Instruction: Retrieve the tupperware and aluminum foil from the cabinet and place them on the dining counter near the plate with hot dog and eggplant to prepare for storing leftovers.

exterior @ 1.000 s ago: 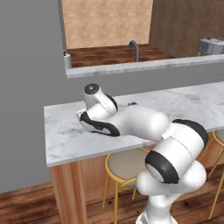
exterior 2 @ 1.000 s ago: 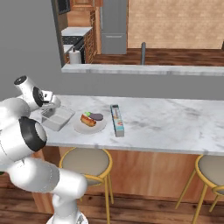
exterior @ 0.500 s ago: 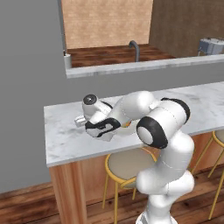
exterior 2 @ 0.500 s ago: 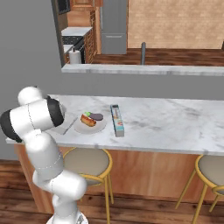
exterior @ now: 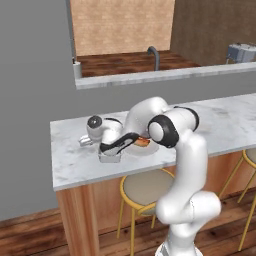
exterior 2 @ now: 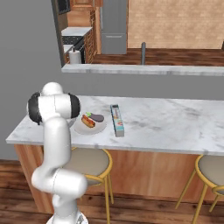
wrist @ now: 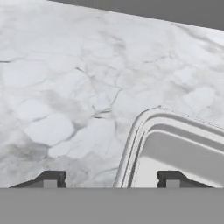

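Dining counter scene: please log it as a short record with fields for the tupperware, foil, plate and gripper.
tupperware: on the dining counter, its rim between the spread fingertips
aluminum foil: lying flat beside the plate, on the side away from the arm
plate: white, holding hot dog and eggplant
gripper: open, low over the counter

Tupperware (exterior: 109, 156) on dining counter (exterior 2: 175, 127), left of plate (exterior 2: 89, 128); aluminum foil (exterior 2: 117, 120) right of plate.
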Controlling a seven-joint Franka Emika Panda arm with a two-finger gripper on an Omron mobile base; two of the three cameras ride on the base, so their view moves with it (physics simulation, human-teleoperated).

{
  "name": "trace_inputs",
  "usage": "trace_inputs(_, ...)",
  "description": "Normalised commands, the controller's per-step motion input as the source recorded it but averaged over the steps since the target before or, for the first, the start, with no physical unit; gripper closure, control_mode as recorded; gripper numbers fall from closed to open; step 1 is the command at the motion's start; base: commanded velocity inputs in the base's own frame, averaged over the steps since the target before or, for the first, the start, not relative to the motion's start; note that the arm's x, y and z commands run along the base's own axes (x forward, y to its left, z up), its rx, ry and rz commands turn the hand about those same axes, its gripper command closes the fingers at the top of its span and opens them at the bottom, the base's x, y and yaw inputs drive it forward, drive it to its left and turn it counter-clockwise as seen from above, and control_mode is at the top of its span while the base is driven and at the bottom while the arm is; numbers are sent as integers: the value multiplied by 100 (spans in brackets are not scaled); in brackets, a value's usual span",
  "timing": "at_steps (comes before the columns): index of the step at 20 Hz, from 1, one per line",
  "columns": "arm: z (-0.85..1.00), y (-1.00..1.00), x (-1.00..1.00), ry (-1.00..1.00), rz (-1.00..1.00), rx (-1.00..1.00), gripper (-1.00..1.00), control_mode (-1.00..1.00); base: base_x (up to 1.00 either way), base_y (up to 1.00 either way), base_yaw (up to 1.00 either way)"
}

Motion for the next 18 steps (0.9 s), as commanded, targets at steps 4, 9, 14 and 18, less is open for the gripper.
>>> trace_inputs(4, 22, 12, 18, -11, 0, 0, -100, -100, 0, 0, 0)
trace_inputs(9, 95, -3, 3, -13, -2, 0, -100, -100, 0, 0, 0)
trace_inputs(14, 100, -20, -17, -7, -9, 0, -100, -100, 0, 0, 0)
trace_inputs(18, 100, -44, -72, 0, -11, 0, -100, -100, 0, 0, 0)
